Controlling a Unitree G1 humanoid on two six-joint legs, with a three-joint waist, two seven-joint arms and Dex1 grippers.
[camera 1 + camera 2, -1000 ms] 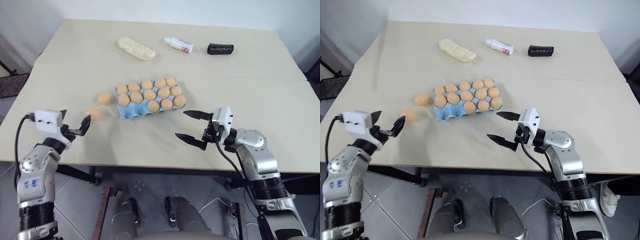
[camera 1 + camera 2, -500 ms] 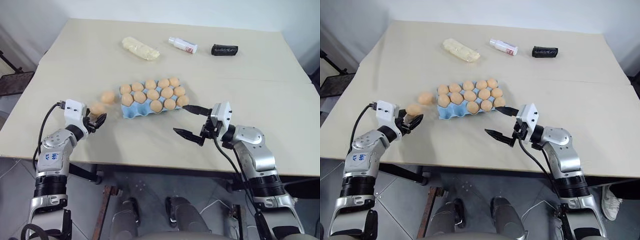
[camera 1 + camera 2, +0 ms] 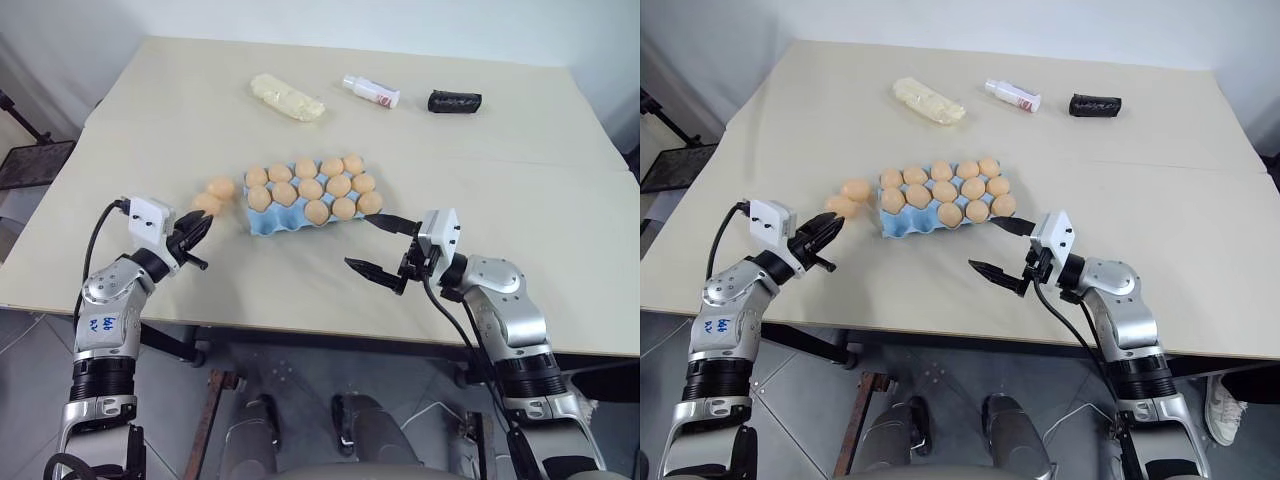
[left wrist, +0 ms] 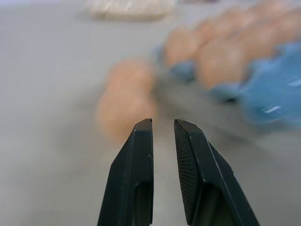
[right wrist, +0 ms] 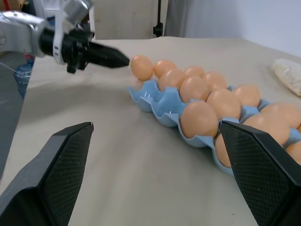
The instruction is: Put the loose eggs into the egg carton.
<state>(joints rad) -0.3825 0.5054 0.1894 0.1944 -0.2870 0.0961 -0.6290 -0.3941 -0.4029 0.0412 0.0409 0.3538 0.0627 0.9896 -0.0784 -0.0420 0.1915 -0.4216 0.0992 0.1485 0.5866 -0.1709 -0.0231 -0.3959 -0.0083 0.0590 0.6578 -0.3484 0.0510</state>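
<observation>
While two loose eggs [image 3: 208,202] lie beside the egg carton [image 3: 262,224] toward counter's [image 3: 500,150] left edge, left end effector [image 3: 196,231] is pinched together, empty; right end effector [image 3: 378,245] gapes. Eggs: smooth, fragile; grip across midsection, w/ light force.

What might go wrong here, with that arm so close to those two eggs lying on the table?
The left gripper is shut with nothing between its fingers, its tips right by the nearer loose egg. A push could roll that egg into the second loose egg or toward the table's edge. The egg carton looks nearly full, with empty cups at its near-left end, so placement will probably be tight.
</observation>
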